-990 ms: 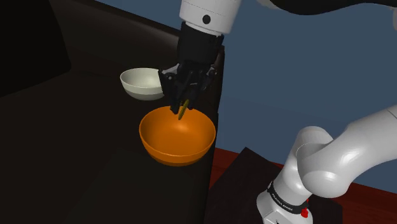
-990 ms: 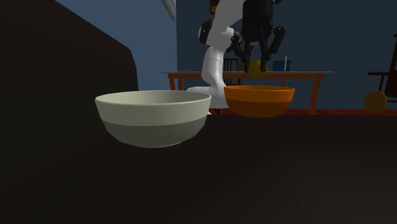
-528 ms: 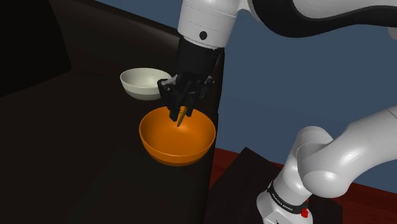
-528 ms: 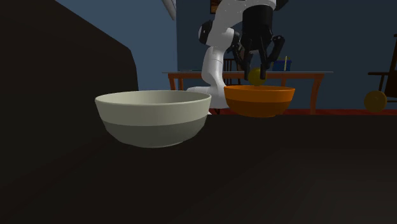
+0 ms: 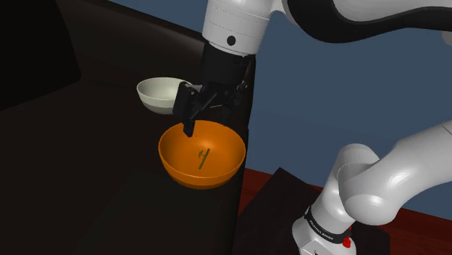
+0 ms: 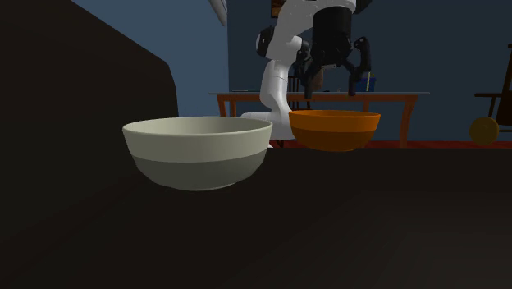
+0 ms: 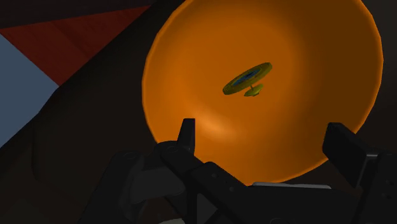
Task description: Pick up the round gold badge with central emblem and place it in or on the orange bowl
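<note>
Gold-green and tilted on edge, the round badge (image 5: 203, 159) is inside the orange bowl (image 5: 190, 176), apart from the black gripper (image 5: 205, 122), whose 2 fingers stand spread wide with nothing between them, just above the bowl. I judge the placing done. The next move only calls for lifting straight up, clear of the rim and of the white bowl (image 5: 161, 106) just beyond, to the shoulder view's left.

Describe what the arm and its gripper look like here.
The arm is glossy white, with rounded, tubular links and dark joints. A black band with small white lettering rings its lower link, and there is a red spot just below it. The gripper is all black and blocky, with two angular jaws.
</note>
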Robot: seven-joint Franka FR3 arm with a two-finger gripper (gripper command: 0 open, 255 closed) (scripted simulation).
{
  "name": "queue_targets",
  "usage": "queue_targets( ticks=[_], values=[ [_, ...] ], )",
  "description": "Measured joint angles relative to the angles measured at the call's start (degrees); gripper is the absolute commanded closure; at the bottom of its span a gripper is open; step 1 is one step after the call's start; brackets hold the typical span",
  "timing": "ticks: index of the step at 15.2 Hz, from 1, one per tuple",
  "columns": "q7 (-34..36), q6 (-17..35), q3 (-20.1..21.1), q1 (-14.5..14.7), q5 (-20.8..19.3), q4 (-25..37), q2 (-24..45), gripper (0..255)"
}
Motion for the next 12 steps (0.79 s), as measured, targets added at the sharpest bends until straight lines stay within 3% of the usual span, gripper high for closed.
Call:
queue_targets(
  ticks=[6,12],
  values=[
    [0.4,-6.4,-0.64,-0.27,-0.56,7.05,0.6,0],
    [0.35,-7.16,-0.79,-0.33,-0.65,7.83,0.7,0]
  ],
)
